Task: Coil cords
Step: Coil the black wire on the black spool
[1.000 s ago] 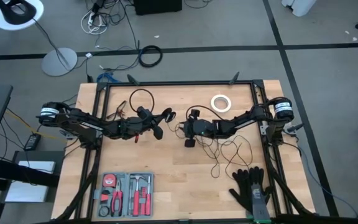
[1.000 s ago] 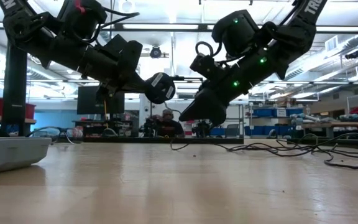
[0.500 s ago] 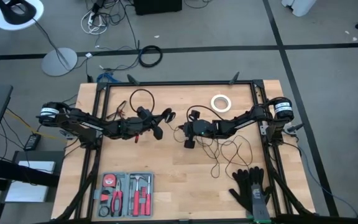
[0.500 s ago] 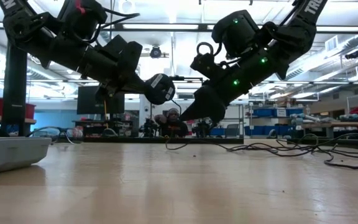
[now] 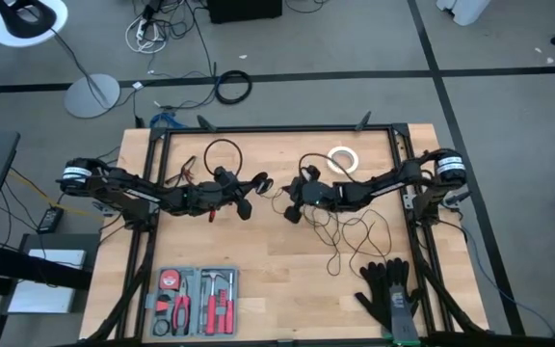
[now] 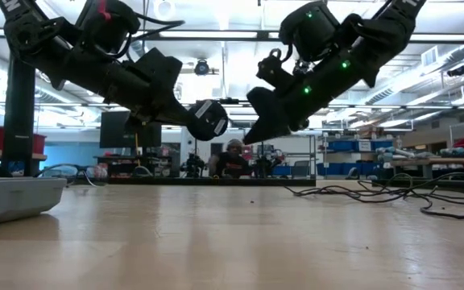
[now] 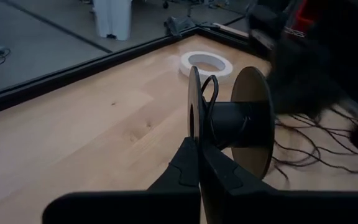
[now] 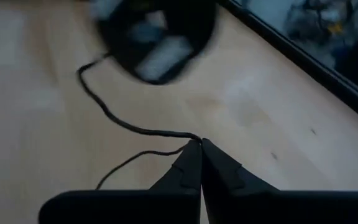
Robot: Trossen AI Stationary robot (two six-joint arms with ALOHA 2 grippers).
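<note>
Right claw (image 8: 200, 144) pinches the cord (image 8: 114, 118) — left claw (image 7: 197, 146) grips the spool (image 7: 229, 118).

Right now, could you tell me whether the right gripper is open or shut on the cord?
Shut on the cord: the right gripper's fingertips meet, pinching the thin black strand between them.

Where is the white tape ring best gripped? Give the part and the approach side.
Grip the white tape ring across its wall, from straight above: it lies flat on the table, hole up, so one finger fits inside, one outside. The right gripper, shut on the cord, is nearer; the left gripper holds the puck.
</note>
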